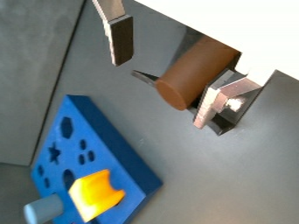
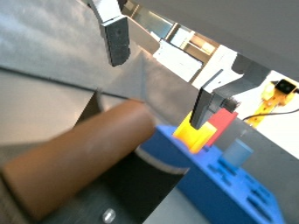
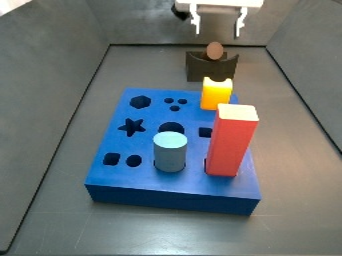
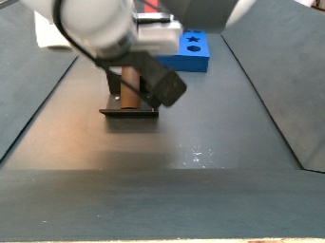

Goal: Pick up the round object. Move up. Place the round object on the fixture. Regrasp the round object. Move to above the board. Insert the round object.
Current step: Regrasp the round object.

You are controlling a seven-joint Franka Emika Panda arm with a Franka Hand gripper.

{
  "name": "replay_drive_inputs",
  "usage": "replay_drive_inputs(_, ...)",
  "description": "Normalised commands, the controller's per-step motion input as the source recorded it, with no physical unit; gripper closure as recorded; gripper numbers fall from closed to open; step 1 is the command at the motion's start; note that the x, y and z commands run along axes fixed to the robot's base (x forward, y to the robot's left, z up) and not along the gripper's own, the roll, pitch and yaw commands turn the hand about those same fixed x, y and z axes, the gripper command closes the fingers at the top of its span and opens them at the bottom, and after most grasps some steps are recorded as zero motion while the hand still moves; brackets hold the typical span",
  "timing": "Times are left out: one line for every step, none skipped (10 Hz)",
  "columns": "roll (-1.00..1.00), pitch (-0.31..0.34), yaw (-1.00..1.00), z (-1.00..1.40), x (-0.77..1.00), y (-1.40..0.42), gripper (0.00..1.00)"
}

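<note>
Blue board (image 3: pixel 160 150) sits on the tabletop (image 3: pixel 307 190) with a grey-blue cylinder (image 3: pixel 170 152), yellow block (image 3: pixel 217 93) and red block (image 3: pixel 233 140) on it. Behind it, the reddish-brown peg (image 3: pixel 213 50) lies in the dark fixture (image 3: pixel 209 68). Gripper (image 3: pixel 217 14) hangs right above, fingers (image 1: pixel 118 37) spread, holding nothing.

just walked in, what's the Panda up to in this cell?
Peg-insertion run, mid-way. The round object, a reddish-brown peg, lies in the notch of the dark fixture behind the blue board. The gripper sits over the peg with its jaws open on either side, not clamping it, which fits the regrasp step. The board already carries a yellow-orange block, a red block and a grey-blue cylinder. No insertion of the peg yet.
</note>
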Motion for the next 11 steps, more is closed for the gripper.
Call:
replay_drive_inputs(0.08,0.082,-0.02,0.74,-0.04,0.01,0.00)
replay_drive_inputs(0.09,0.094,-0.02,0.51,-0.03,0.01,0.00)
replay_drive_inputs(0.09,0.096,-0.03,0.33,-0.03,0.00,0.00)
replay_drive_inputs(1.00,0.041,0.03,0.83,-0.12,-0.77,0.00)
replay_drive_inputs(1.00,0.040,0.03,0.70,-0.11,-0.77,0.00)
replay_drive_inputs(1.00,0.031,0.03,0.53,-0.11,-0.61,0.00)
replay_drive_inputs(1.00,0.024,0.03,0.35,-0.11,-0.46,0.00)
replay_drive_inputs(1.00,0.019,0.03,0.10,-0.08,-0.25,0.00)
replay_drive_inputs(1.00,0.019,0.03,0.05,-0.05,-0.10,0.00)
replay_drive_inputs(1.00,0.021,0.03,0.05,-0.03,-0.05,0.00)
replay_drive_inputs(1.00,0.020,0.03,0.03,-0.02,-0.05,0.00)
